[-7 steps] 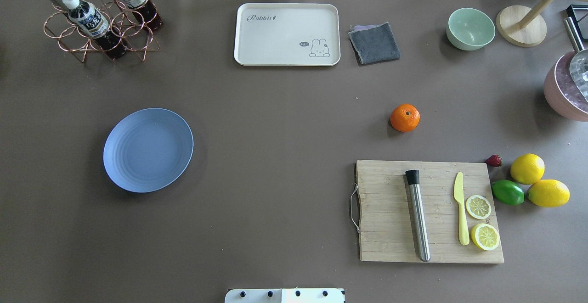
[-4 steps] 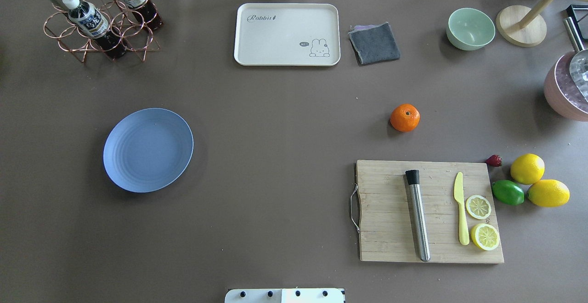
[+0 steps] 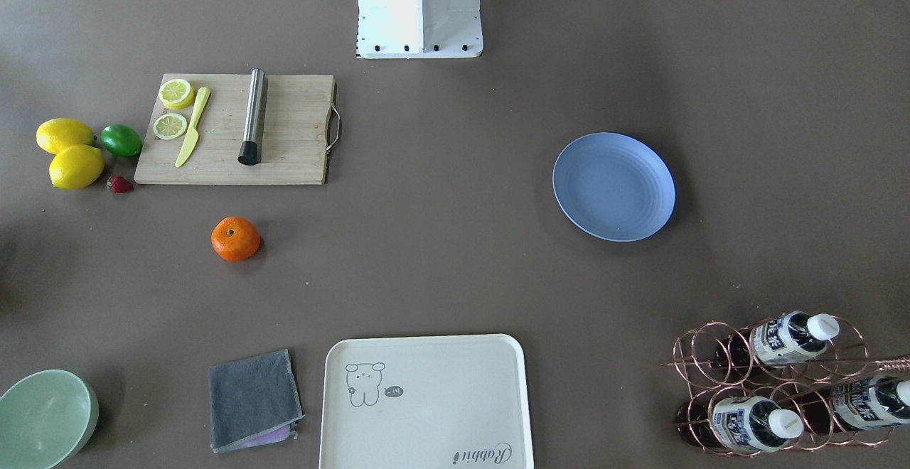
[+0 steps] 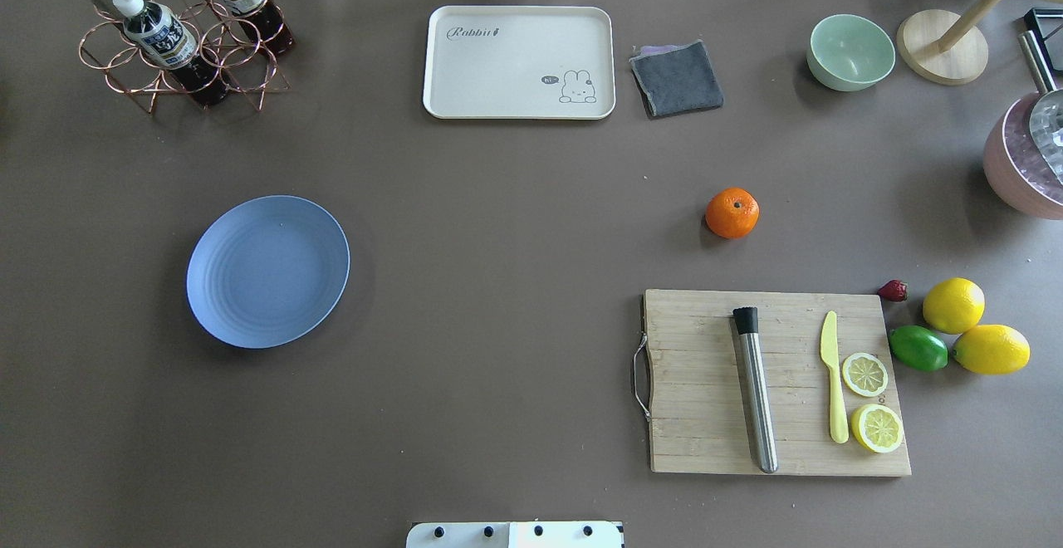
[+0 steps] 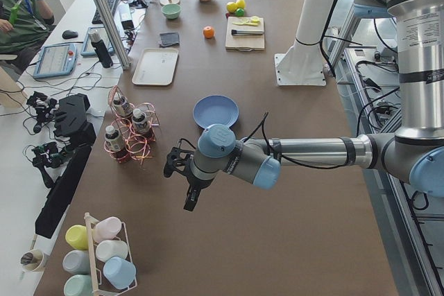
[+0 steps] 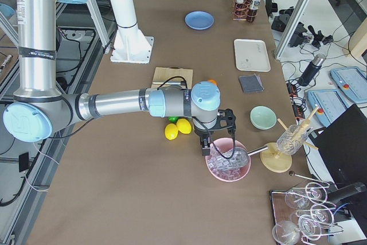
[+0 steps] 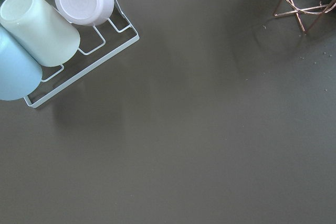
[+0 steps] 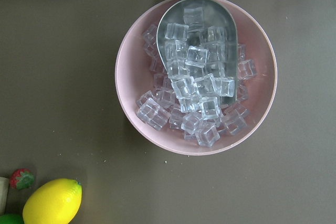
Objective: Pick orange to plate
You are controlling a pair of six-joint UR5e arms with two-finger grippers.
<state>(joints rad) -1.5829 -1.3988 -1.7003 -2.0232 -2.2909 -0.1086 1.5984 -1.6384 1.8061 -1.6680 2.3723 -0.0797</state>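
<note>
The orange (image 4: 732,212) rests alone on the brown table, just beyond the cutting board; it also shows in the front view (image 3: 235,239). Far across the table on my left side lies the light blue plate (image 4: 267,271), bare, seen too in the front view (image 3: 613,186). Neither gripper appears in the overhead or front views. The left gripper (image 5: 187,195) hangs over bare table near the cup rack, well short of the plate. The right gripper (image 6: 206,144) hovers over the pink ice bowl. Both are open.
A wooden cutting board (image 4: 776,382) carries a steel rod, yellow knife and lemon slices. Lemons (image 4: 953,305), a lime (image 4: 918,348) and a strawberry lie beside it. A cream tray (image 4: 519,62), grey cloth (image 4: 677,77), green bowl (image 4: 849,51), ice bowl (image 8: 195,74) and bottle rack (image 4: 178,33) line the edges.
</note>
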